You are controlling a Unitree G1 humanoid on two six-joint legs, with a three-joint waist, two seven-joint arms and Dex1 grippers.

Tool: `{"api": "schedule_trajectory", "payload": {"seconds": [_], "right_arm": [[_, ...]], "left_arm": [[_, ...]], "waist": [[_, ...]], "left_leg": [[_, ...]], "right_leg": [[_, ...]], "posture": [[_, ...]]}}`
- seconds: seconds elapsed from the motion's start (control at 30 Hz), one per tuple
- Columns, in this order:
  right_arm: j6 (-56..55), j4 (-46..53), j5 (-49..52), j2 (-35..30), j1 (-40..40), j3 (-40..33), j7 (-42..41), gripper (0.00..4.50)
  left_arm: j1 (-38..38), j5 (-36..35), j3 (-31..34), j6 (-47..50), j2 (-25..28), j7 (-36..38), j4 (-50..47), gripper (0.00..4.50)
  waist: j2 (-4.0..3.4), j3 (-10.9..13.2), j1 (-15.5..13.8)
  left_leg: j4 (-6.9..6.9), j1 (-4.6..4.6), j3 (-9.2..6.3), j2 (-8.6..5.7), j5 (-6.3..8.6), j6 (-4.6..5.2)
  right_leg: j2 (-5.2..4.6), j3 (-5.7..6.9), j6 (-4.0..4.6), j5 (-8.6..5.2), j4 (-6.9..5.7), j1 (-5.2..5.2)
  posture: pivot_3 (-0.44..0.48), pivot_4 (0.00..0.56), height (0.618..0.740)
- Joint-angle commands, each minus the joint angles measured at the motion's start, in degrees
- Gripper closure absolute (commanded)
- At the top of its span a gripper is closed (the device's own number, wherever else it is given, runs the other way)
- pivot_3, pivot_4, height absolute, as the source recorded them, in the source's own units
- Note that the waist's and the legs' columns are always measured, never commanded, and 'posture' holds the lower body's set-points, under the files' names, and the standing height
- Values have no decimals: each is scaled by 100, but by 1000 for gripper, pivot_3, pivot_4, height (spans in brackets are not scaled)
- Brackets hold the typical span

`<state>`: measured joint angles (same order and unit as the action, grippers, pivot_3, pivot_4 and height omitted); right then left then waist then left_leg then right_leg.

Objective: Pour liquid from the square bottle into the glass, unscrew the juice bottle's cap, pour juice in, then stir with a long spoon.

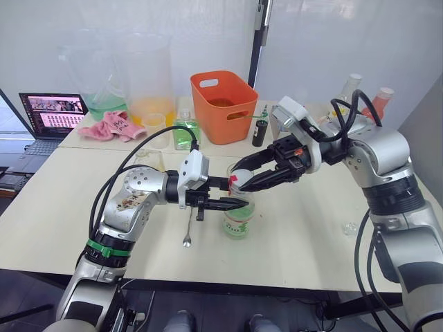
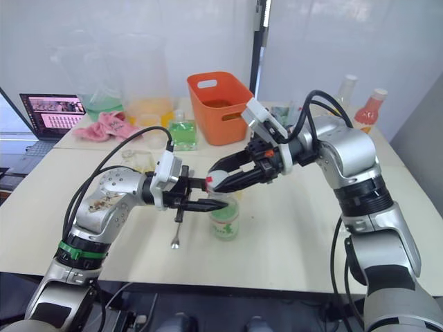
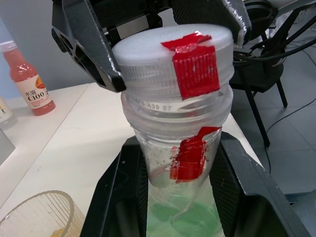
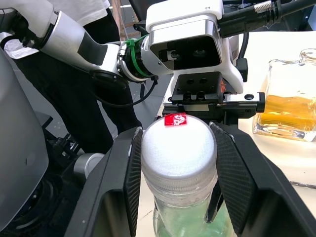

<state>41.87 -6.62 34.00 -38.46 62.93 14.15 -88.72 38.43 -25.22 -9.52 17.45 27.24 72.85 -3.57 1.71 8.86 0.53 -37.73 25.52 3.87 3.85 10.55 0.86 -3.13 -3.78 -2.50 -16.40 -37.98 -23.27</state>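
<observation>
Where readable, pink bottle [image 3: 30,81], "C100" label

Clear glossy plastic juice bottle [image 3: 177,163], matt white cap [image 4: 177,148] with shiny red tape, matt black claw fingers [image 4: 232,182].

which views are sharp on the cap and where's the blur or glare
Left wrist view: the cap and its red tape are crisp, while the pink bottle behind is soft. Right wrist view: the cap's white top looks slightly washed out; the square bottle stays readable. Left eye view: the clear jugs look faint against the pale, glossy wall panels.
</observation>
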Motion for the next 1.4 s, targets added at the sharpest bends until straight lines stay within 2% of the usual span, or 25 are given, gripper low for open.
{"api": "schedule_trajectory", "payload": {"seconds": [0.03, 0.37, 0.63, 0.83, 0.9, 0.97, 1.07, 1.23, 1.4], "right_arm": [[-56, 357, 259, -42, 299, -619, 115, 2854], [298, 567, 589, 78, 248, -988, 441, 2854], [502, 843, 681, -130, -58, -1175, 747, 2854], [907, 1517, 762, -944, -1422, -2093, 1651, 2854], [800, 1706, 420, -1235, -2177, -2371, 2067, 2854], [1104, 2292, 285, -1272, -3350, -3033, 2825, 2854], [1407, 3181, 312, -784, -4620, -3732, 3913, 2854], [867, 3856, -375, 528, -6204, -4043, 5583, 2854], [75, 3648, -1008, 1195, -6842, -3780, 6299, 2854]], "left_arm": [[-25, 65, -222, 123, -28, -3, -84, 3190], [-58, 25, -250, 226, -21, 11, -99, 3190], [-119, 29, -254, 216, -8, 11, -143, 3190], [-176, 22, -239, 199, 6, -29, -206, 3190], [-145, 38, -242, 163, -23, -37, -138, 3190], [-118, 53, -230, 126, -51, -52, -66, 3190], [-134, 42, -187, 108, -53, -74, -53, 3190], [-138, 24, -142, 132, -57, -79, -44, 3190], [-93, 13, -126, 126, -60, -43, 31, 3190]], "waist": [[0, 0, 0], [-10, 6, -11], [-10, 7, -13], [-9, 7, -107], [-9, 7, -112], [-7, 5, -131], [-7, 4, -121], [-18, 1, -56], [-23, 0, -27]], "left_leg": [[0, 0, 0, 0, 0, 0], [0, -4, -3, -2, 1, 0], [0, -3, -2, -2, 0, 0], [1, 0, -3, -7, 1, 0], [3, 1, -1, -6, 1, 0], [5, 0, -2, -6, 1, 0], [12, 1, -6, -7, 0, -1], [10, -11, -13, -8, -3, -5], [4, -9, -4, -16, -4, -7]], "right_leg": [[0, 0, 0, 0, 0, 0], [-2, 4, 0, 0, -1, 8], [-3, 4, 0, 0, -1, 6], [-7, 4, 0, 0, 11, 11], [-7, 2, -1, 0, 15, 8], [-5, 1, 0, 0, 15, 8], [-2, -4, -2, -1, 26, 12], [7, -16, -11, -6, 23, 24], [-1, -24, -17, -9, 25, 24]], "posture": [[0, 150, 739], [0, 150, 739], [0, 150, 739], [0, 150, 739], [0, 150, 739], [0, 150, 739], [0, 150, 739], [0, 150, 739], [0, 150, 739]]}}
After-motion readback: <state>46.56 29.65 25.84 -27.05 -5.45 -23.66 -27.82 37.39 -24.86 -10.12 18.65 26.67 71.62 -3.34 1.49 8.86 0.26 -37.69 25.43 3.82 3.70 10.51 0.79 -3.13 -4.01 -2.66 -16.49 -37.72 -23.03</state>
